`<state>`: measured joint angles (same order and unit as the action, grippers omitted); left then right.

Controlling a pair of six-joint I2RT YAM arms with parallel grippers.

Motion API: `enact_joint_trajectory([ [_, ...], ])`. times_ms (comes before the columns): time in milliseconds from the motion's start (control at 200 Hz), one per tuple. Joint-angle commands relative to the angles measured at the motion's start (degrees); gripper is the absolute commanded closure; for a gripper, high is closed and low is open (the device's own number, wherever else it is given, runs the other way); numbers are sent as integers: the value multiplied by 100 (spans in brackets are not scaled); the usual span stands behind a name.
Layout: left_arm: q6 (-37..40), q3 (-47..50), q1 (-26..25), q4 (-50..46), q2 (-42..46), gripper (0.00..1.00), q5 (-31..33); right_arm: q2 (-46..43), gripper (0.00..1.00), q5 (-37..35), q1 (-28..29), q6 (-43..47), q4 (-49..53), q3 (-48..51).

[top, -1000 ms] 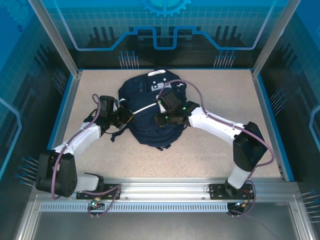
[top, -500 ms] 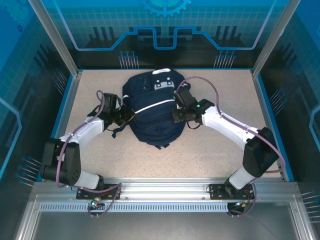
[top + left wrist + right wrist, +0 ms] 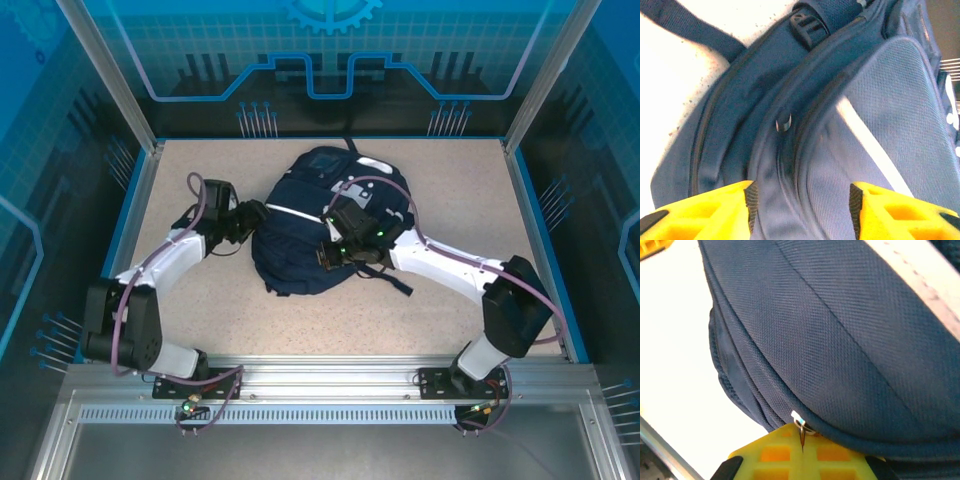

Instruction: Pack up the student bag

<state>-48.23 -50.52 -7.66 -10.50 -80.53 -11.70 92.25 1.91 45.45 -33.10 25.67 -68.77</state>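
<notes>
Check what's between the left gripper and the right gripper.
The student bag. In the top view its navy body fills the stretch: left gripper open at its left edge, right gripper shut on a zipper pull.

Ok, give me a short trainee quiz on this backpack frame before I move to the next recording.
1. True or false: the student bag stands upright on the table.
2. What do the right jaws pinch? A) a strap B) the zipper pull C) a buckle
3. Which jaws stand apart, astride the bag's side seam?
Key: 1 false, it lies flat; 2 B; 3 the left jaws.
</notes>
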Motion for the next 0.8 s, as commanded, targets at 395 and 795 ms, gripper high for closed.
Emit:
enact_joint_trajectory([
  [395, -1547, 935, -307, 1700, 414, 50, -1218, 230, 100, 188, 72, -1, -17, -325],
  [795, -1437, 948, -540, 1091, 885, 47, -319, 215, 100, 64, 71, -24, 61, -321],
])
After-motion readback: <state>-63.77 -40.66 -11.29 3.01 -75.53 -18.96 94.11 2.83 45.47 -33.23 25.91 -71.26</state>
